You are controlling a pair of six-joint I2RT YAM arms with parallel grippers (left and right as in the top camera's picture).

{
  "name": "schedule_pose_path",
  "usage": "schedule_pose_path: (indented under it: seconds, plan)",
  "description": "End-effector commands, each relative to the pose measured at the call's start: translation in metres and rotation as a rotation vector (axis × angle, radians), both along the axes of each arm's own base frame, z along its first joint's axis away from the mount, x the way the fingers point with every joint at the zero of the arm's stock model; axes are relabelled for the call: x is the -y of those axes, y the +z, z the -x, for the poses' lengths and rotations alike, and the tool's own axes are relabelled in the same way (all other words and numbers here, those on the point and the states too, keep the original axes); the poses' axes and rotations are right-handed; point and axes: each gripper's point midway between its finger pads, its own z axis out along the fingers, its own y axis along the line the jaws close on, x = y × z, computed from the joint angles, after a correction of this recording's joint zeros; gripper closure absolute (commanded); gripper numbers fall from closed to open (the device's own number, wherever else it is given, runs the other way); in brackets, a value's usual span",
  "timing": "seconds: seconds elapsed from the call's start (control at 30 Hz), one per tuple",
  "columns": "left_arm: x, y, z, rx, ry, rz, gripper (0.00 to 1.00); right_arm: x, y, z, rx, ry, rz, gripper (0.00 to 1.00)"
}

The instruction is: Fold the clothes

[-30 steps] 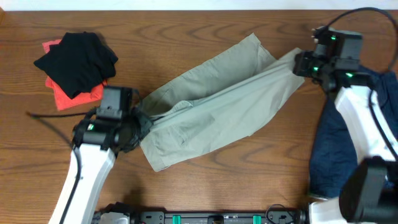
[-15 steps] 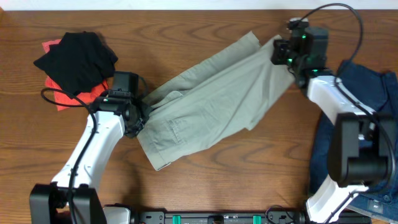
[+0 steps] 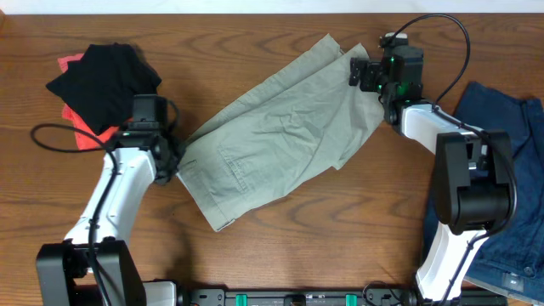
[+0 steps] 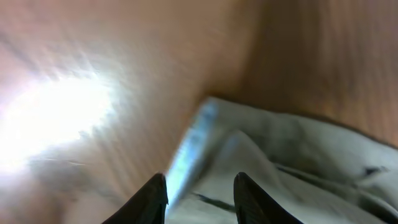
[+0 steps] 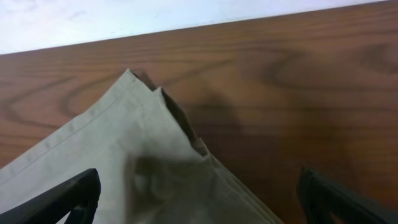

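You have no writing to read here. The one candidate is a pale patch on the near edge of the navy denim (image 3: 523, 153) at the right, and it is too small to make out.

Your left arm reaches up from the near left. Its pincer (image 3: 176, 160) (image 4: 199, 186) sits at the left end of the khaki shorts (image 3: 272, 140) (image 4: 280, 155) (image 5: 124, 143). In the blurred wrist view its tips stand apart, with the hem running into the gap.

Your right arm stretches to the far side, and its pincer (image 3: 355, 72) (image 5: 199, 186) is over the shorts' far right corner. Its fingers are spread wide, with the cloth lying loose below them.

The shorts lie folded over across the middle of the surface (image 3: 340, 246), slanting from near left to far right, with a pocket (image 3: 242, 161) facing up.

At the far left, the black piece (image 3: 106, 81) lies on top of the orange-red piece (image 3: 81, 132).
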Motion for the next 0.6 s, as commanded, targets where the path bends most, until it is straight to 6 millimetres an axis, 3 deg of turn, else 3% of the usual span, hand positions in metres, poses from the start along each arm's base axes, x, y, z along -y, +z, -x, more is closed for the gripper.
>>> schedule_pose_path:
  seconds: [0.0, 0.1, 0.27, 0.37, 0.47, 0.57]
  plan:
    - [-0.018, 0.0, 0.009, -0.043, 0.005, -0.038, 0.63, 0.028, 0.02, -0.002, 0.012, -0.07, -0.001, 0.01]
    - [-0.017, -0.003, 0.02, -0.085, -0.02, 0.001, 0.63, 0.036, 0.025, 0.007, -0.025, -0.082, -0.002, 0.01]
    - [0.009, -0.006, 0.031, -0.127, -0.161, 0.147, 0.63, 0.043, 0.026, 0.026, -0.115, -0.081, -0.018, 0.02]
    - [0.02, -0.005, 0.036, -0.137, -0.242, 0.198, 0.63, 0.017, 0.028, 0.032, -0.125, 0.06, -0.091, 0.45]
    - [0.024, -0.005, 0.037, -0.138, -0.288, 0.209, 0.63, 0.001, 0.026, 0.035, -0.136, 0.114, -0.126, 0.78]
    - [0.024, -0.005, 0.04, -0.151, -0.291, 0.211, 0.63, -0.009, 0.016, 0.035, -0.153, 0.118, -0.108, 0.99]
